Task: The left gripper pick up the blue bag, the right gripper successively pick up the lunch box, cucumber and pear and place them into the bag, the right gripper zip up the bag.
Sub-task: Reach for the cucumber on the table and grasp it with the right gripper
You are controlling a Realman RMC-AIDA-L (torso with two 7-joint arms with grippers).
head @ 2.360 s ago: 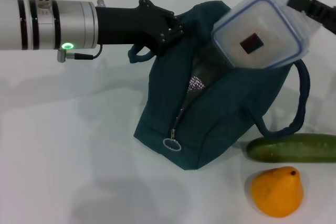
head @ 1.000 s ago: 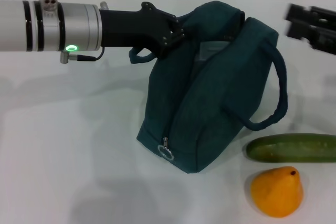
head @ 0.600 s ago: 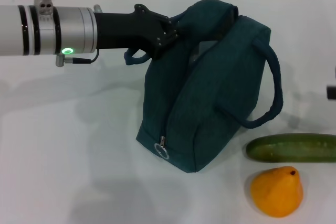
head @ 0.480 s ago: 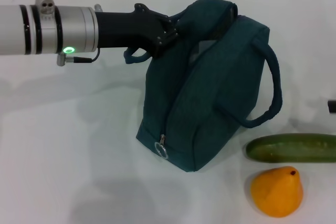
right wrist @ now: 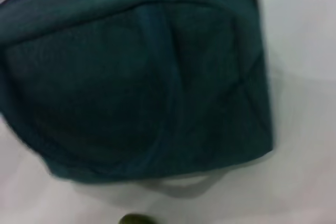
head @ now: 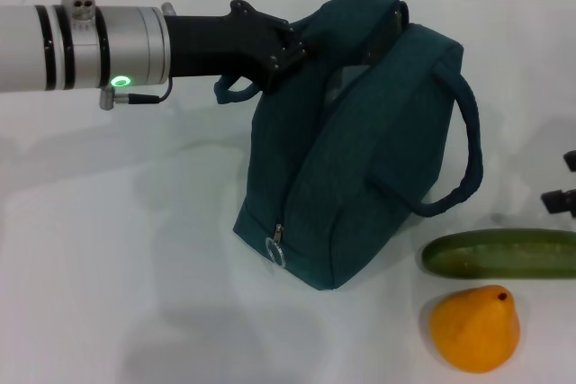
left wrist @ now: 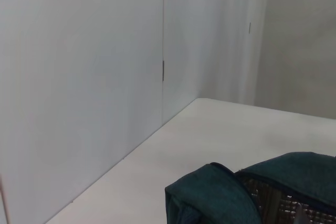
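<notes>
**Bag held up at left; fruit and cucumber on the table**

- Left gripper: reaches in from the left, clenched on the upper left edge of the blue bag, holding that side raised.
- Blue bag: stands on the white table, mouth partly agape at the top; silver ring pull hangs at the near end of the zipper; one loop handle droops on the right side.
- Cucumber: lies flat, just right of the bag's base.
- Pear: sits in front of the cucumber, near it.
- Right gripper: only a sliver shows at the right edge, above the cucumber; finger state cannot be told.
- Lunch box: inside the bag, partly visible through the mouth.
</notes>
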